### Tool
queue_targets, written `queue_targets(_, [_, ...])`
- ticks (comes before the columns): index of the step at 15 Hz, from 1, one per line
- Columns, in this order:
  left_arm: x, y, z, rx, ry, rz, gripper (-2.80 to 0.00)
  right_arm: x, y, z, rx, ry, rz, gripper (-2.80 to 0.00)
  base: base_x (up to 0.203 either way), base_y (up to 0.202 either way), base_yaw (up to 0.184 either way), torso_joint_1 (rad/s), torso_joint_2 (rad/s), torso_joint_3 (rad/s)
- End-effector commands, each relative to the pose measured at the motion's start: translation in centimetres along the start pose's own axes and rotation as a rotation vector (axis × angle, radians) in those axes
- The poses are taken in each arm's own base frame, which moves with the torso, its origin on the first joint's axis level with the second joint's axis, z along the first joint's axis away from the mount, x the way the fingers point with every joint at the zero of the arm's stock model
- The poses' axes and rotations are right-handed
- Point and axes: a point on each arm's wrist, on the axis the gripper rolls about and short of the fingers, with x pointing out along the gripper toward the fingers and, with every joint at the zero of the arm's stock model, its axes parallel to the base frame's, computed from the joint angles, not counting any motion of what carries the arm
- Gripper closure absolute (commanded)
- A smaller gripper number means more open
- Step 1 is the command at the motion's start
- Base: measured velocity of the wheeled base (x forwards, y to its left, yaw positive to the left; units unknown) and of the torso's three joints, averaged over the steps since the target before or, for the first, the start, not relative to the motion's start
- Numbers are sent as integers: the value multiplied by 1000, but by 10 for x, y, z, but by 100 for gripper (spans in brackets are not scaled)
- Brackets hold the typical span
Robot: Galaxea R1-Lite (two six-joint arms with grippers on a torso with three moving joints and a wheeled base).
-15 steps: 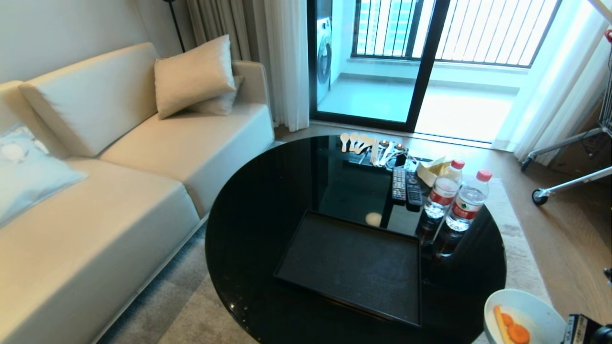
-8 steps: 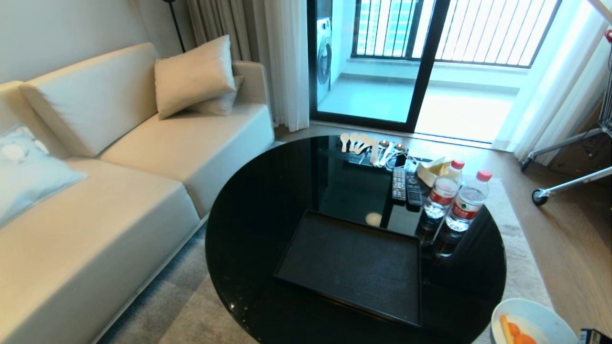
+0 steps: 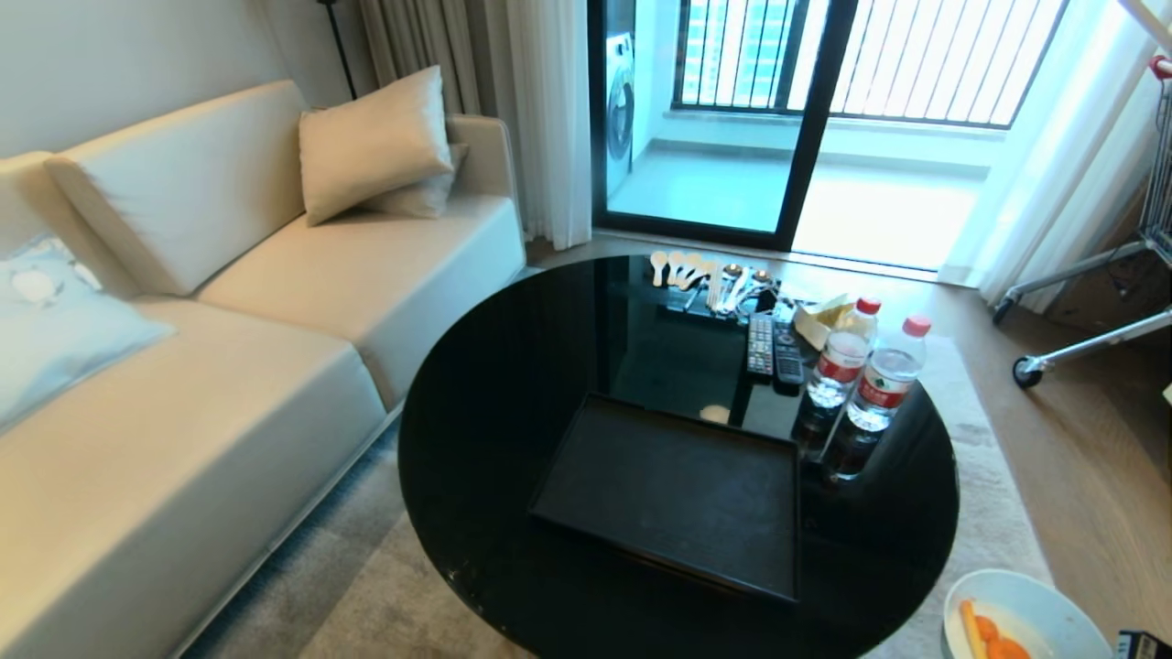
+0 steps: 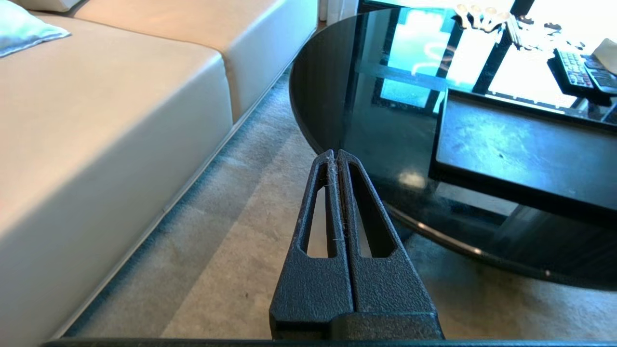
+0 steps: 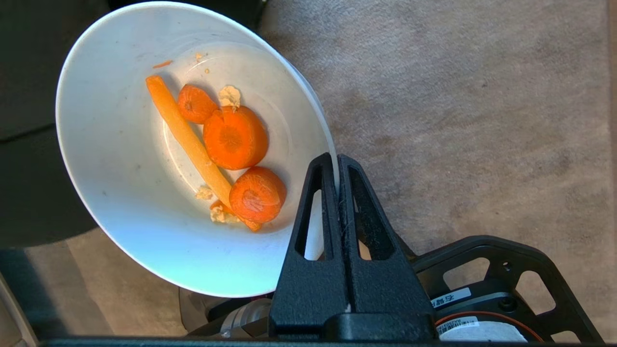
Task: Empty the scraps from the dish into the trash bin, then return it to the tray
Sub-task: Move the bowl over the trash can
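The dish (image 5: 120, 193), a white bowl, hangs tilted over the beige rug, off the table's near right edge (image 3: 1035, 609). My right gripper (image 5: 336, 161) is shut on its rim. The scraps (image 5: 231, 140), orange carrot slices, a carrot stick and pale crumbs, lie inside the dish (image 3: 993, 641). The black tray (image 3: 678, 494) sits empty on the round table and also shows in the left wrist view (image 4: 520, 149). My left gripper (image 4: 333, 154) is shut on nothing, parked low over the rug beside the table. The trash bin is out of view.
On the round black glass table (image 3: 494, 412) stand two water bottles (image 3: 865, 380), two remotes (image 3: 774, 348) and a row of spoons (image 3: 705, 275). A beige sofa (image 3: 229, 366) lies to the left. A wheeled metal stand (image 3: 1080, 329) is at the right.
The whole head picture has shifted a little, so the camera moved. The dish in my right gripper has sunk slightly toward the picture's lower right corner.
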Motion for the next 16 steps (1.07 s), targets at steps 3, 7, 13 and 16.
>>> queue_targets(3, [0, 0, 0, 0, -1, 0, 0, 0, 0, 0, 3, 1, -1, 0, -186, 0, 0, -4, 1, 5])
queue_targets(7, [0, 0, 0, 0, -1, 0, 0, 0, -2, -2, 3, 5, -4, 0, -187, 0, 0, 0, 4, 3])
queue_targets(13, [0, 0, 0, 0, -1, 0, 0, 1, -3, -4, -1, 10, -10, 0, -177, 0, -1, 2, 4, 2])
queue_targets(16, [0, 0, 0, 0, -1, 0, 0, 1, -3, -4, -1, 7, -10, 0, -18, 0, 0, -2, -1, 3])
